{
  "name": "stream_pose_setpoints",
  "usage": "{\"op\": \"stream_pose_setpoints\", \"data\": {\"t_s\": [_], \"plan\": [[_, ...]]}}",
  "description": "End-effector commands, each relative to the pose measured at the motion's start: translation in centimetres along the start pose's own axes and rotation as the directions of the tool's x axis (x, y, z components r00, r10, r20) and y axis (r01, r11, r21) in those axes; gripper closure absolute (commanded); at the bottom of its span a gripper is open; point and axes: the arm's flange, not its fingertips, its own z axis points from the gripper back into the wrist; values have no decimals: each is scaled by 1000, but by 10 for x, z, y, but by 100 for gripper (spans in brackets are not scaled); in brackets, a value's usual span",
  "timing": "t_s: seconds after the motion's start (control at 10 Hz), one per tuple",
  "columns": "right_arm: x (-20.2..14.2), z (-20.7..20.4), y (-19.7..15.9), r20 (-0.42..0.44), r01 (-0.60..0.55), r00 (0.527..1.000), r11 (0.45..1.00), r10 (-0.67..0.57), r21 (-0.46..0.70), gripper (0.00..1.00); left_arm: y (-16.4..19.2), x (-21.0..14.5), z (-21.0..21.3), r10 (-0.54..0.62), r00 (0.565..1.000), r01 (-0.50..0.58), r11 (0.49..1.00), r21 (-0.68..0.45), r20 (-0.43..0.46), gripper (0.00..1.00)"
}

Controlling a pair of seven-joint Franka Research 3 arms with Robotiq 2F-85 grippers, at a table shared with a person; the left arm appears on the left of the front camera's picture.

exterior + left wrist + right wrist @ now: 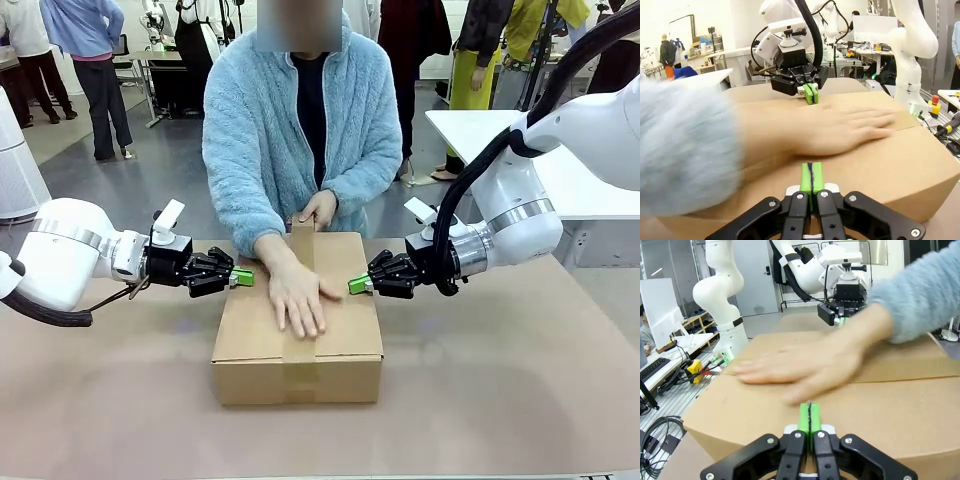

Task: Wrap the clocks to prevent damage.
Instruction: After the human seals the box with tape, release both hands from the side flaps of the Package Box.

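On your left, the left gripper (242, 277) has its green pads pressed flat together and holds nothing. Its tip sits right at the left top edge of the cardboard box (340, 345).

In the middle, the box stands on the table (520, 400) with its flaps down and a strip of brown tape (300, 355) running along the top. The person's hand (297, 297) lies flat and open on the tape. It looks like it is pressing the tape down. The other hand (318, 209) rests at the far edge of the box.

You cannot see the clocks. They may be inside the shut box, but you cannot tell. Clocks break easily, so treat the box gently. It is stiff on the sides and softer on top. If you must hold it, push on both short sides, low down, not on the flaps.

On your right, the right gripper (359, 285) is pinched shut too, with nothing in it, right at the right top edge.
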Motion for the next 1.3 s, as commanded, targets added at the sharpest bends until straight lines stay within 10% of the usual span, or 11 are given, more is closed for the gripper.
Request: {"op": "stream_pose_setpoints", "data": {"t_s": [0.0, 1.2], "plan": [[-4, -2, 2, -2, 6, 1000, 1000, -6, -20, 99, 1, -1, -3, 1, 1000, -1, 1000, 14, 0, 99], [-4, -2, 2, -2, 6, 1000, 1000, -6, -20, 99, 1, -1, -3, 1, 1000, -1, 1000, 14, 0, 99]]}}
